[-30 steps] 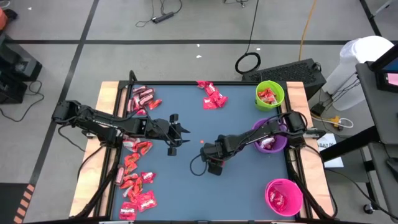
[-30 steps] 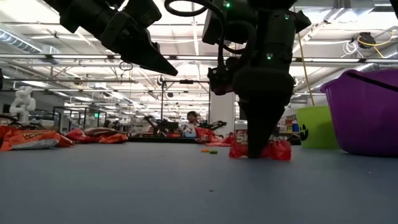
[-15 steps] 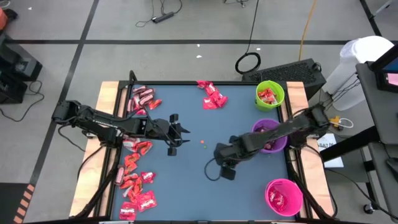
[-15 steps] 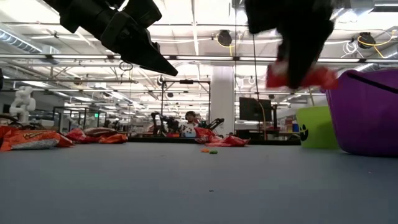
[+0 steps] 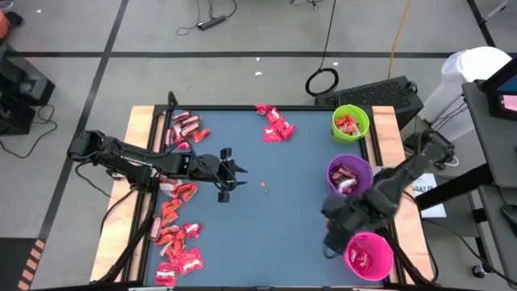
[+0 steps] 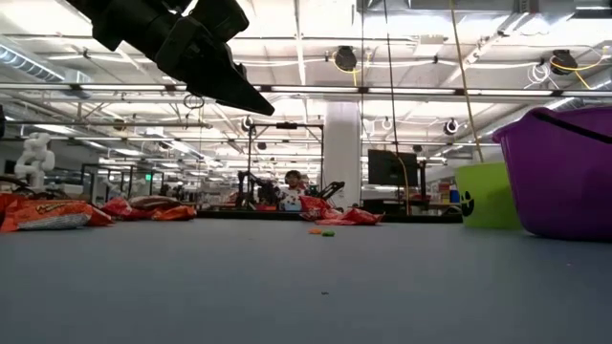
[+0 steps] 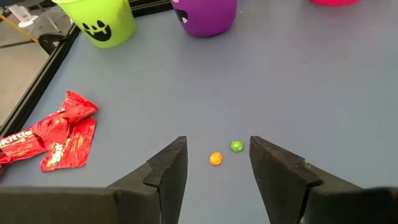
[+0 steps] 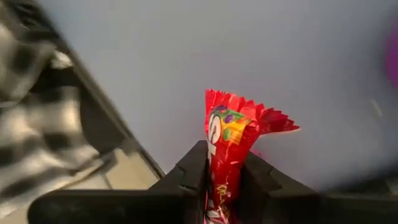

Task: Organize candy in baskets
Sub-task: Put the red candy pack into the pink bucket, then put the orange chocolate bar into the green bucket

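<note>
High view: the right tool [image 5: 329, 240] is blurry beside the bright pink round plastic basket [image 5: 369, 255], its load hidden. Low view: only the left tool [image 6: 251, 97] shows, above the table [image 6: 287, 287]. Left wrist: fingers spread, nothing held. Right wrist: fingers clenched on a shiny red crinkly candy wrapper [image 8: 229, 146].

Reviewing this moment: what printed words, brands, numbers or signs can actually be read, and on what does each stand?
"ittle" (start cut off): white letters on the red candy wrapper lying flat, left wrist view.
Jack-o'-lantern face, a drawing and no text: black on the lime green basket.
Part of a black face: on the purple basket.
White lettering on the red candy pinched in the right gripper: too blurred to read.
Print on the table's other wrappers: too small.
</note>
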Robot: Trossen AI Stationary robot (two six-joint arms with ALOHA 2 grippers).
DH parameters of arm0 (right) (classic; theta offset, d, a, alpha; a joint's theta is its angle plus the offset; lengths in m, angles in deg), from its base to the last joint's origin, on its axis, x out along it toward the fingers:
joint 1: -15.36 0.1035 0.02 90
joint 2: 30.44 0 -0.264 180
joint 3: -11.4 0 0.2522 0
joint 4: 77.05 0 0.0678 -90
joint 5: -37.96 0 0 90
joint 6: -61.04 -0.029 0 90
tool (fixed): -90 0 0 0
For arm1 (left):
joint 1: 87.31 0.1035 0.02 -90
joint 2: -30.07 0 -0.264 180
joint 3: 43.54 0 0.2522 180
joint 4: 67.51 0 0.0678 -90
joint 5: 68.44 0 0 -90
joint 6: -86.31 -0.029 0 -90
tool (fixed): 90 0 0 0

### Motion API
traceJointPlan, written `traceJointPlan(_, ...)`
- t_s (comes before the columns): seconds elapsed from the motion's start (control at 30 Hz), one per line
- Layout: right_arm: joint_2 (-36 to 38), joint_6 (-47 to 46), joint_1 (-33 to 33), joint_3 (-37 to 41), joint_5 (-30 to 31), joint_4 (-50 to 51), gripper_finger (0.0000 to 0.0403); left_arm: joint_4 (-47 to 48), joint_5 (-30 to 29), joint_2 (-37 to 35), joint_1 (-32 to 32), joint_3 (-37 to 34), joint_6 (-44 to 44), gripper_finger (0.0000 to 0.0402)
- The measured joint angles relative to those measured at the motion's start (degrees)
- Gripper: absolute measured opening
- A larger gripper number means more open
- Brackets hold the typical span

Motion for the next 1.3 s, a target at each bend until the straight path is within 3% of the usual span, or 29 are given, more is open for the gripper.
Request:
traceJointPlan(0.13, -0.22, -10.72, 7.42, 0.06, 3.76, 7.63, 0.0052, 0.02, 0.0, 0.0, 0.0, 0.0, -0.02, 0.018)
traceJointPlan(0.27, -1.15, -19.51, 13.2, 0.96, -0.54, 7.28, 0.0053, 0.0, 0.0, 0.0, 0.0, 0.0, -0.04, 0.018)
traceJointPlan(0.57, -2.15, -32.23, 20.66, 5.62, -1.5, 5.8, 0.0064, -0.82, 0.0, 0.0, 0.01, 0.0, -0.37, 0.018)
traceJointPlan(0.8, -2.15, -36.74, 21.52, 7.63, -6.57, 0.94, 0.0125, -0.79, 0.0, 0.0, 0.0, 0.0, -0.42, 0.018)
traceJointPlan(1.03, 0.12, -34.47, 19.19, 7.63, -12.45, -0.39, 0.0177, -0.94, 0.0, 0.0, 0.01, 0.0, -0.35, 0.018)
traceJointPlan(1.2, 4.97, -33.84, 15.92, 7.56, -11.26, -1.91, 0.0191, -1.2, 0.0, 0.0, 0.01, 0.0, -0.35, 0.018)
traceJointPlan(1.3, 7.92, -31.87, 13.89, 7.56, -1.62, -1.63, 0.0192, -1.2, -0.44, 0.0, 0.0, 0.0, -0.37, 0.018)
